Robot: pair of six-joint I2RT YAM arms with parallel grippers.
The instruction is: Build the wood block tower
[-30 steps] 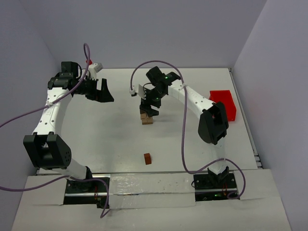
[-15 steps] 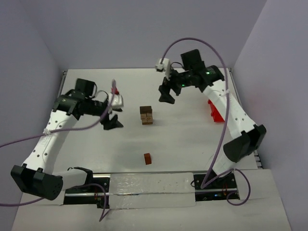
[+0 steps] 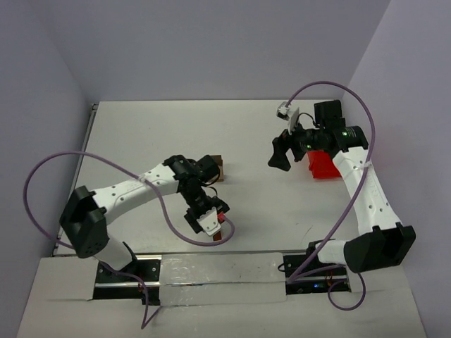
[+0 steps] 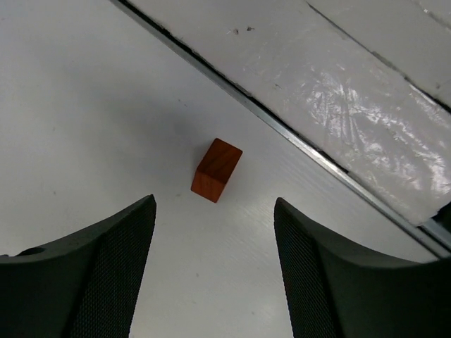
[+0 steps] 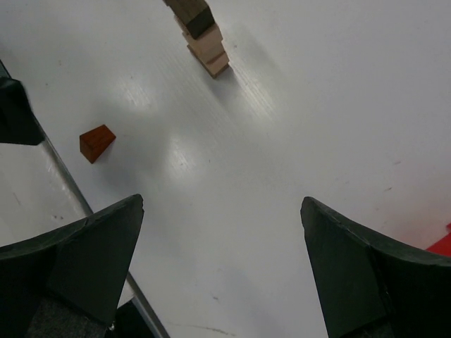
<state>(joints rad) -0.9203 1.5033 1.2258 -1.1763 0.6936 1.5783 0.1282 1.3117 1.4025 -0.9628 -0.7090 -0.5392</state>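
Gaping empty, left gripper frames red-brown block; right gripper, likewise, also sees tower.

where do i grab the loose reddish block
Come down from above and pinch the reddish block across its long side faces. It lies flat, alone, slightly skewed to the open left end effector, so probably twist the wrist first.
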